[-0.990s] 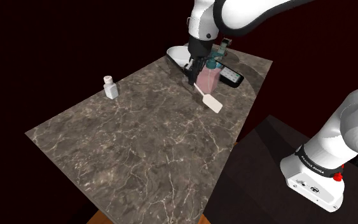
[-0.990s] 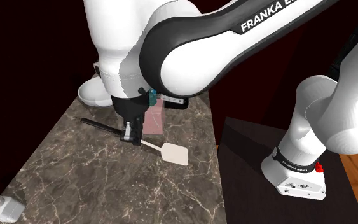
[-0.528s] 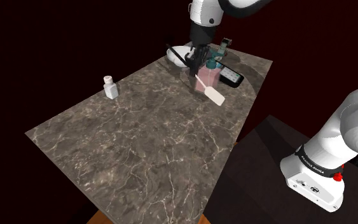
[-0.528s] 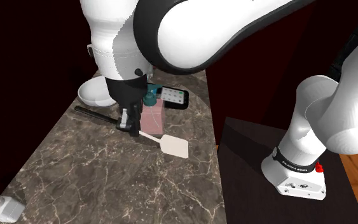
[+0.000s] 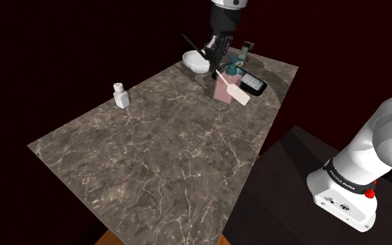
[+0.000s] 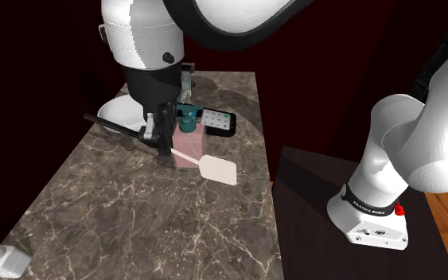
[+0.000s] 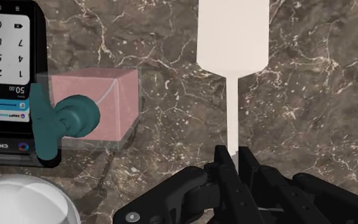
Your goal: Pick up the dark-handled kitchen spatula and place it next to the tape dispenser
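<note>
Lifted higher than a second ago, the spatula [image 5: 238, 93] [image 6: 218, 169] [image 7: 233, 35] is now hanging clear of the marble table [image 5: 152, 153]. My pincer [image 5: 214, 57] [image 6: 157, 137] [image 7: 233, 159] is clamping its pale neck. Its blade is slanting down in front of the pink soap dispenser [image 5: 222, 92] [image 6: 190, 143] [image 7: 95, 105], on the shoulder view's right. A keypad device [image 5: 253, 83] is lying just beyond, and a white bowl [image 5: 196, 61] is sitting to the far left.

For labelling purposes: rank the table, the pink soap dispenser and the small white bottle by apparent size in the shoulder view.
Largest to smallest:
1. marble table
2. pink soap dispenser
3. white bottle
</note>
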Controlling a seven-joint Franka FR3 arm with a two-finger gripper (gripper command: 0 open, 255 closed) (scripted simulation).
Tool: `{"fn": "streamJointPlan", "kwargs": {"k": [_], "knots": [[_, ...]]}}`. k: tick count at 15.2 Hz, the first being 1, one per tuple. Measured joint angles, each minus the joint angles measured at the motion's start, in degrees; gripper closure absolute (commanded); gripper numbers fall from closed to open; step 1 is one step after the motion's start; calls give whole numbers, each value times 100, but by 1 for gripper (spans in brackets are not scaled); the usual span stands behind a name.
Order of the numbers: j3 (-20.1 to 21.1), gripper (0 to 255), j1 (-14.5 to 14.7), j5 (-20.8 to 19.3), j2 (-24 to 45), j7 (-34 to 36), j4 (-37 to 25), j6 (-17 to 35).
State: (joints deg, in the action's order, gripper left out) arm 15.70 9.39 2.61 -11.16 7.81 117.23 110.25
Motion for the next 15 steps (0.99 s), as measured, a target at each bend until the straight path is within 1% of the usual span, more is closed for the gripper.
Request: {"fn": "streamJointPlan", "kwargs": {"k": [1, 5, 7, 9, 11, 15], "knots": [[-45, 255, -24, 10, -53, -69, -12, -67], [-354, 255, -195, 39, -338, -560, 254, -93], [-554, 255, -299, 40, -515, -863, 455, -75], [-729, 255, -398, 16, -565, -1127, 475, -113], [-936, 255, -508, -8, -721, -1435, 686, -67], [-1316, 255, -712, -84, -912, -1986, 856, -101]]}}
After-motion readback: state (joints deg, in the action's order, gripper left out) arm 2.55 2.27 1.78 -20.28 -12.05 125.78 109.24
